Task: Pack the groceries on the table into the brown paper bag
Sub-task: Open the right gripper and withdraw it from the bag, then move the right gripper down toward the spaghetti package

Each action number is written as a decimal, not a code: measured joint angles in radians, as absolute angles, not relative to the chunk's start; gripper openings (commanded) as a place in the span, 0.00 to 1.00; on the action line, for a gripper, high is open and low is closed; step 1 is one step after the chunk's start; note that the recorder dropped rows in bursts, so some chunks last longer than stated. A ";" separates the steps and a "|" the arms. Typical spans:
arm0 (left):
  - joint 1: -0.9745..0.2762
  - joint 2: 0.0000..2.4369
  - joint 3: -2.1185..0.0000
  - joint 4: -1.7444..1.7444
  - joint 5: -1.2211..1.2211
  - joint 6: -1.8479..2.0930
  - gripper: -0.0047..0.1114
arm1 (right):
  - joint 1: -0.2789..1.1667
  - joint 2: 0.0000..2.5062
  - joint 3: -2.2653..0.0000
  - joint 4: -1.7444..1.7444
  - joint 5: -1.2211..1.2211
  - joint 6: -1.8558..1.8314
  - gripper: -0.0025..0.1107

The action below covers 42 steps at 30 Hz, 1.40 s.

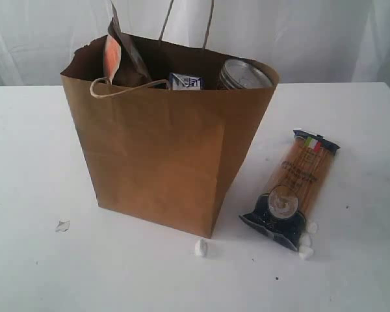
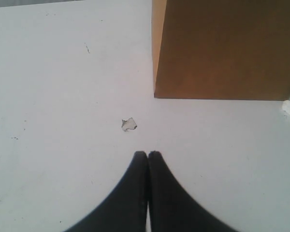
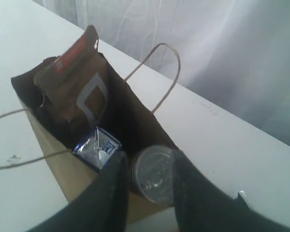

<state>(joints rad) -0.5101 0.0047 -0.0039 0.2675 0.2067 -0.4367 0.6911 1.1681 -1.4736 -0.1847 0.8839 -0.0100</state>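
The brown paper bag (image 1: pixel 162 156) stands upright in the middle of the white table (image 1: pixel 26 162). Inside it are the brown orange-labelled pouch (image 1: pixel 114 55), the small blue-white carton (image 1: pixel 185 81) and a clear-lidded jar (image 1: pixel 244 75). The spaghetti packet (image 1: pixel 302 179) lies on the table to the bag's right. My right gripper (image 3: pixel 147 157) hangs high on the near side of the bag, fingers apart and holding nothing; the jar (image 3: pixel 154 174) shows between them below, next to the carton (image 3: pixel 96 147) and pouch (image 3: pixel 72 92). My left gripper (image 2: pixel 148 153) is shut and empty over bare table, near the bag's corner (image 2: pixel 222 48). Neither arm shows in the exterior view.
A clear round object (image 1: pixel 283 201) rests on the packet's near end. White lumps (image 1: pixel 200 247) lie by the bag's front corner, and more white lumps (image 1: pixel 305 240) by the packet. A small scrap (image 1: pixel 62 225) lies to the bag's left, the same scrap (image 2: pixel 129 124) just ahead of my left fingertips.
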 measured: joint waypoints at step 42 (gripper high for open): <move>-0.510 0.005 -0.004 0.268 0.207 -0.437 0.05 | 0.762 1.418 -0.712 0.097 0.395 0.198 0.60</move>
